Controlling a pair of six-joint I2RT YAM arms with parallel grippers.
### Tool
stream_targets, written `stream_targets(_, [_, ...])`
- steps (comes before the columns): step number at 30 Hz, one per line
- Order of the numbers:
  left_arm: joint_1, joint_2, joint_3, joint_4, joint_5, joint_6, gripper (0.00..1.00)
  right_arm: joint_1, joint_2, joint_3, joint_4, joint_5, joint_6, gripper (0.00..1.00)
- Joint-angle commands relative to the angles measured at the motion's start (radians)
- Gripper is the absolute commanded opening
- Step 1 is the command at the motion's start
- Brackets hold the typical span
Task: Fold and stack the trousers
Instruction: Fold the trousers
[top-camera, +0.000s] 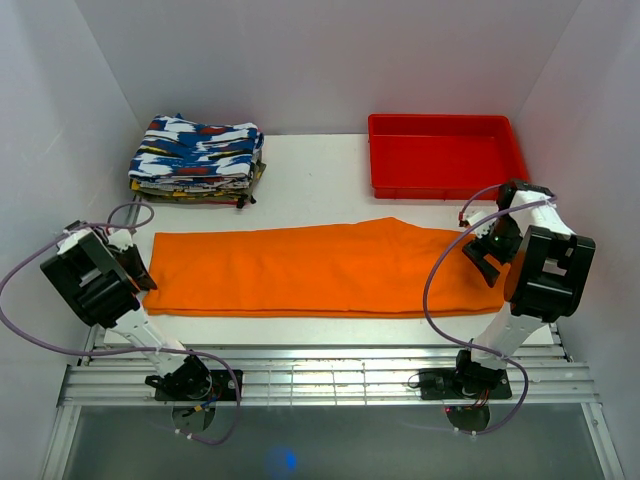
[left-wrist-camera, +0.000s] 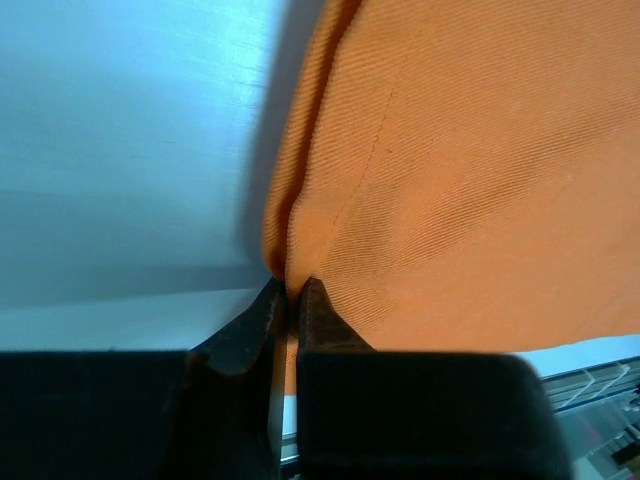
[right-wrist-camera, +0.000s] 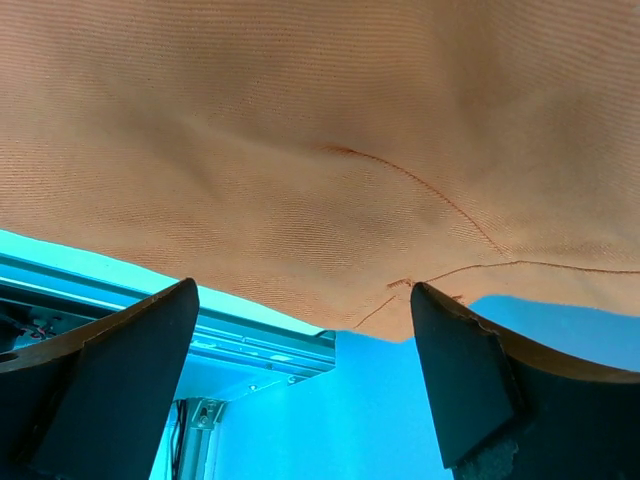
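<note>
Right up against the left wrist lens, your left gripper (left-wrist-camera: 291, 290) has its black fingertips (left-wrist-camera: 318, 305) squeezed together on the doubled edge of the trousers (left-wrist-camera: 460, 180). Orange shows in the slit between them, so I'd call that a real pinch on the cloth, not a brush. From the top view that's the 9 o'clock end, which looks like the cuffs. Grabbing right at the edge makes sense if you want both layers to come up together.

Over on the other wrist, your right gripper (right-wrist-camera: 302, 290) has its jaws spread wide with nothing in them. The cloth's near edge and a stitched seam sit just beyond the gap. It hangs at the 3 o'clock end, the wider waist side, and my guess is it's lined up to bite the same near edge so both ends lift evenly.

Trousers themselves lie flat across the middle of the table (top-camera: 320, 170), running 9 to 3, apparently leg on leg, so the lengthwise fold looks done and the short folds aren't.

Further back, the stack of folded patterned clothes (top-camera: 197, 160) sits at 11 o'clock, well apart from the orange. That's probably the stacking spot. Your red tray (top-camera: 374, 160) is at 1 o'clock, just past the waist end.
</note>
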Motion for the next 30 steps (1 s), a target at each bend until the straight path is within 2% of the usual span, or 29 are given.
stream_targets(1, [0.002,0.001,0.047,-0.051,0.069,-0.004,0.06,-0.004,0.004,0.062,-0.056,-0.027,0.008,0.92])
stream_targets(2, [0.008,0.0,0.068,-0.075,0.071,-0.002,0.0,-0.006,0.003,0.065,-0.061,-0.03,0.008,0.91])
stream_targets(10, [0.098,-0.011,0.368,-0.235,0.025,0.08,0.0,-0.006,-0.046,0.039,-0.073,-0.047,-0.017,0.92])
stream_targets(16, [0.072,-0.059,0.518,-0.359,0.059,0.218,0.0,-0.009,-0.084,0.016,-0.078,-0.057,-0.03,0.92])
stream_targets(21, [0.051,-0.027,0.444,-0.373,-0.003,0.165,0.0,-0.013,-0.104,-0.01,-0.07,-0.074,-0.032,0.92])
stream_targets(25, [0.078,-0.01,0.335,-0.261,-0.061,0.104,0.0,-0.013,-0.106,-0.011,-0.073,-0.068,-0.032,0.92])
stream_targets(30, [0.081,-0.003,0.237,-0.151,-0.207,0.085,0.0,-0.012,-0.092,0.006,-0.082,-0.056,-0.043,0.92])
